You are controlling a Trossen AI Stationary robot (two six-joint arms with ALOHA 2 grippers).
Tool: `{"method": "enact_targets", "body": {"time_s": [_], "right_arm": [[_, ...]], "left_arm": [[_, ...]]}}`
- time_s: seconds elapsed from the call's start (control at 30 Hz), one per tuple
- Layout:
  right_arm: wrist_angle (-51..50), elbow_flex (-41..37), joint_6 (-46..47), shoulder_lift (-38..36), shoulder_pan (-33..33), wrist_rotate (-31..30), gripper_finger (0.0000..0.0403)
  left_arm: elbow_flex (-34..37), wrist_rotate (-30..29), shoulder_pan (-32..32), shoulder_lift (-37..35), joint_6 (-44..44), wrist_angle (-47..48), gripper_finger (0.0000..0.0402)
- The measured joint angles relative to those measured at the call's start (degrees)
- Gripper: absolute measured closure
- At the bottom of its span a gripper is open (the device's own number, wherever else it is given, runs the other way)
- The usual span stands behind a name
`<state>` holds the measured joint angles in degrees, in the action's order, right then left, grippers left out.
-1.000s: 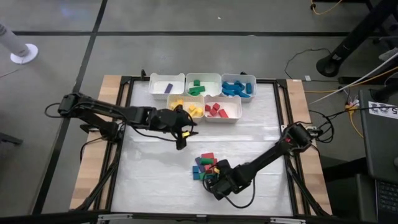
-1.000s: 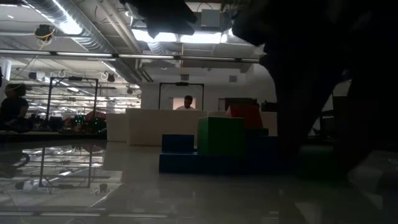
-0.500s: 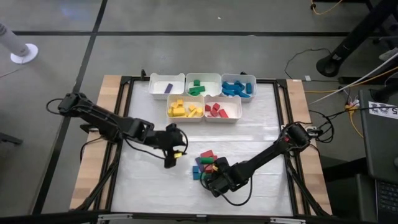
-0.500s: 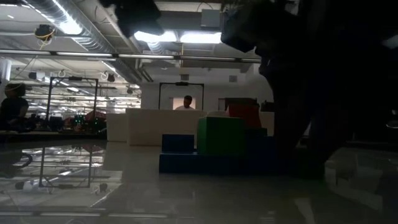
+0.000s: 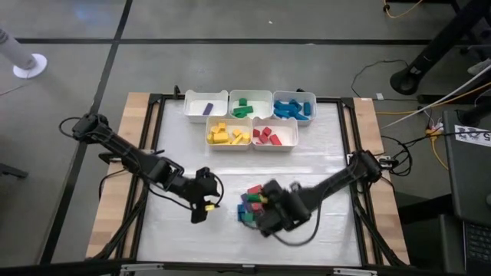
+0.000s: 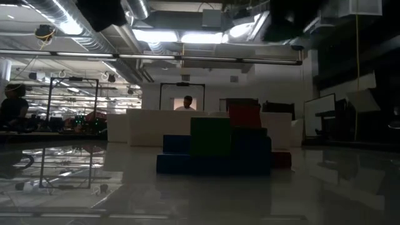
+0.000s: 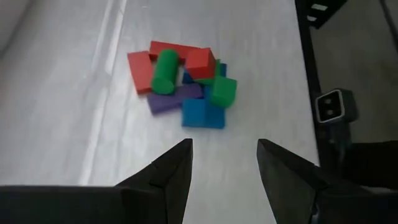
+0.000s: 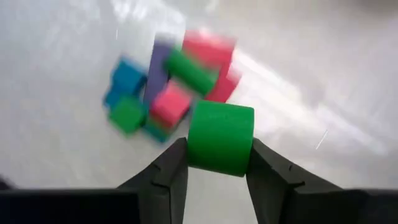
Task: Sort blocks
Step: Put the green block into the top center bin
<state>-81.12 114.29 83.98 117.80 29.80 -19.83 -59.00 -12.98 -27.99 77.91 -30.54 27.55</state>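
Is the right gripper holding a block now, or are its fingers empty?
Holding one. In the right wrist view the right gripper is shut on a green block, raised above the pile of blocks on the table.

Cluster of small red, green, blue, purple blocks (image 5: 252, 201) heaped on white worktop (image 5: 322, 161), near front centre. Right hand (image 5: 268, 217) over heap's near-right edge, clamping green cylinder block (image 8: 220, 138); arm reaches in from that side. Left hand (image 5: 201, 208), fingers parted, just left of heap; bare strip between. Broad bare band between heap and five white rectangular bins (image 5: 249, 116) at far edge. Front-left worktop bare.
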Motion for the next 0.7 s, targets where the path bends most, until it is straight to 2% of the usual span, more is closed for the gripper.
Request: {"method": "enact_targets", "body": {"time_s": [0.17, 0.3, 0.37, 0.57, 0.7], "right_arm": [[-7.7, 9.2, -11.8, -0.1, -5.5, -10.2, 0.0268], [-8.0, 13.6, -27.5, 0.0, -12.7, -16.6, 0.0267], [-6.7, 14.5, -35.4, -0.1, -17.2, -17.9, 0.0267], [0.1, 14.6, -58.1, 0.2, -32.1, -14.8, 0.0265], [5.2, 14.5, -65.5, 1.1, -41.1, -8.9, 0.0264]], "left_arm": [[0.0, -0.1, -1.9, 0.0, -4.8, 0.0, 0.0233], [0.0, 0.0, -3.7, 0.0, -8.3, -0.1, 0.0233], [0.0, -0.1, -4.5, 0.0, -9.7, -0.6, 0.0233], [0.0, -4.0, -6.3, 1.0, -13.1, -5.6, 0.0233], [0.0, -6.3, -6.3, 2.1, -15.5, -8.7, 0.0233]]}}
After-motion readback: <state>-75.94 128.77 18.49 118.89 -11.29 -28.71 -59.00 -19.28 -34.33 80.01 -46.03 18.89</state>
